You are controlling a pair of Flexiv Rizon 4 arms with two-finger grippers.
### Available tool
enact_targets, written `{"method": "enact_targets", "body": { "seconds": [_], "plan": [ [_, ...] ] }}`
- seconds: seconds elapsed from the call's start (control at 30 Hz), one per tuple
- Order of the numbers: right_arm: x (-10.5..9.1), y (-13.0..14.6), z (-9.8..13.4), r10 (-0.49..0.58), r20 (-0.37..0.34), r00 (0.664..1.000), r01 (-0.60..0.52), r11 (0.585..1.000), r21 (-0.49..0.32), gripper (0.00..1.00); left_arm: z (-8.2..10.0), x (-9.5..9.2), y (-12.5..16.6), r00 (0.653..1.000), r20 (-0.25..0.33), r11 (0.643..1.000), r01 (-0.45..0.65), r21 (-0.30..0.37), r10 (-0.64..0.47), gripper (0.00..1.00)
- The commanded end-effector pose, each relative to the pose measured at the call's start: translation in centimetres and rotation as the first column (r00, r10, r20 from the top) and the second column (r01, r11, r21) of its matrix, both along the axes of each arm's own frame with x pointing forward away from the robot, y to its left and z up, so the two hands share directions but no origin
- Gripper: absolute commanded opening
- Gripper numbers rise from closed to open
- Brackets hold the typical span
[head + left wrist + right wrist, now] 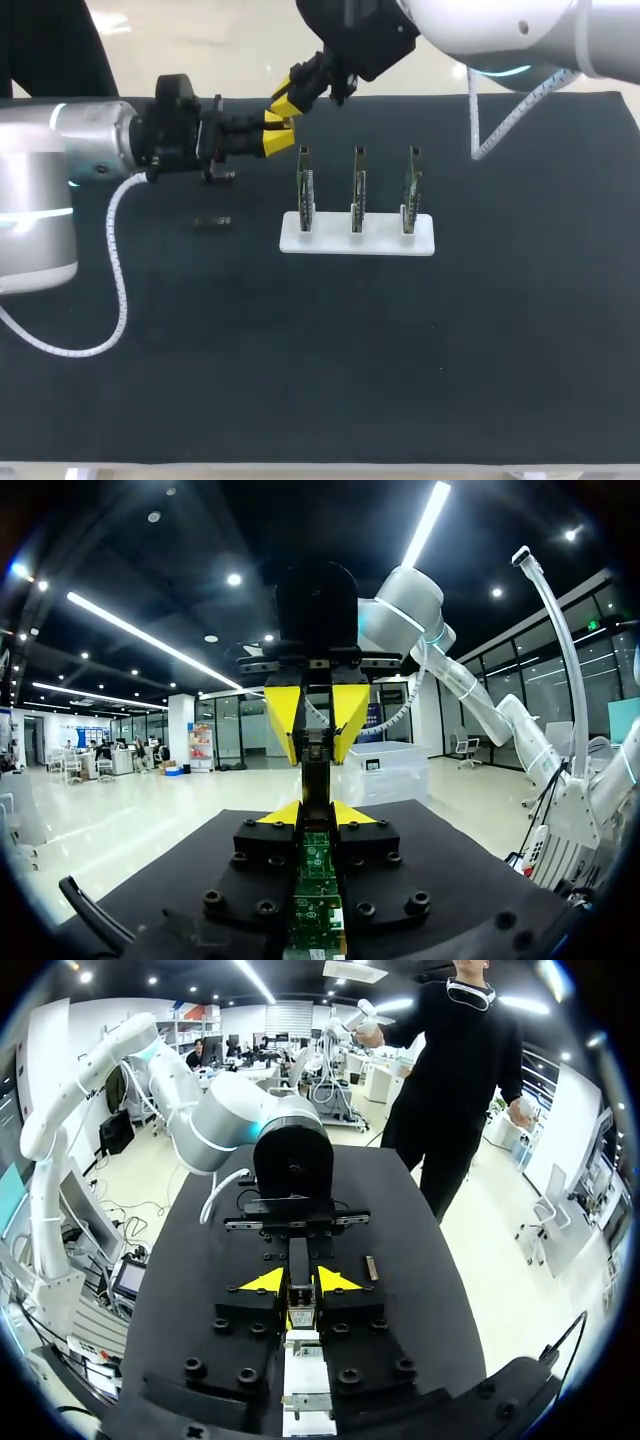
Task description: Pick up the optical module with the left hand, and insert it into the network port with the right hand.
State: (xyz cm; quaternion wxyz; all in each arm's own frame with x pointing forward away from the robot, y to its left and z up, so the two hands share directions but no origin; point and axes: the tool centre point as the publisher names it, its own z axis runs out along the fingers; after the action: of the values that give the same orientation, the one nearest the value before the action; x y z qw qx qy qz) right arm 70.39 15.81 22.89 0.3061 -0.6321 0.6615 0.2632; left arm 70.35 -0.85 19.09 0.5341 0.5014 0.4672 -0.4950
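The optical module (316, 767), already lifted off the bench (300, 380), is gripped at the frame's upper left by both left pincer (277, 133) and right pincer (286, 100), so handover is judged under way, insertion into a network port (357, 188) not yet done.

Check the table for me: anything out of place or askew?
One thing: a small dark part lies loose and flat on the mat, left of the white stand and apart from it. The three boards on the stand look upright and even.
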Motion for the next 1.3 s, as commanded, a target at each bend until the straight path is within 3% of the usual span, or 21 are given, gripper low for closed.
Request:
{"method": "enact_targets", "body": {
  "seconds": [0.03,0.47,0.73,0.97,1.3],
  "plan": [
    [0.3,0.2,0.2,0.005,-0.005,1.000,-0.005,1.000,-0.002,0.00,-0.1,-0.1,-0.1,1.000,0.002,1.000,-0.005,-0.001,0.005,1.00],
    [0.7,-0.1,0.3,0.019,-0.019,1.000,-0.019,1.000,0.000,0.00,-0.3,0.6,0.3,0.999,0.017,0.999,-0.028,0.016,0.028,1.00],
    [1.0,-0.3,0.2,0.029,-0.020,0.999,-0.029,1.000,0.002,0.00,-0.2,1.8,2.9,0.998,-0.009,0.985,-0.056,0.164,0.058,1.00],
    [1.2,-0.3,0.2,0.036,-0.022,0.999,-0.036,0.999,0.007,0.00,-0.6,2.4,6.3,0.998,-0.039,0.948,-0.025,0.317,0.040,1.00],
    [1.7,-0.1,0.2,0.042,-0.025,0.999,-0.042,0.999,0.012,0.00,-0.7,3.1,10.6,0.999,-0.045,0.891,0.005,0.454,0.018,1.00]
  ]
}}
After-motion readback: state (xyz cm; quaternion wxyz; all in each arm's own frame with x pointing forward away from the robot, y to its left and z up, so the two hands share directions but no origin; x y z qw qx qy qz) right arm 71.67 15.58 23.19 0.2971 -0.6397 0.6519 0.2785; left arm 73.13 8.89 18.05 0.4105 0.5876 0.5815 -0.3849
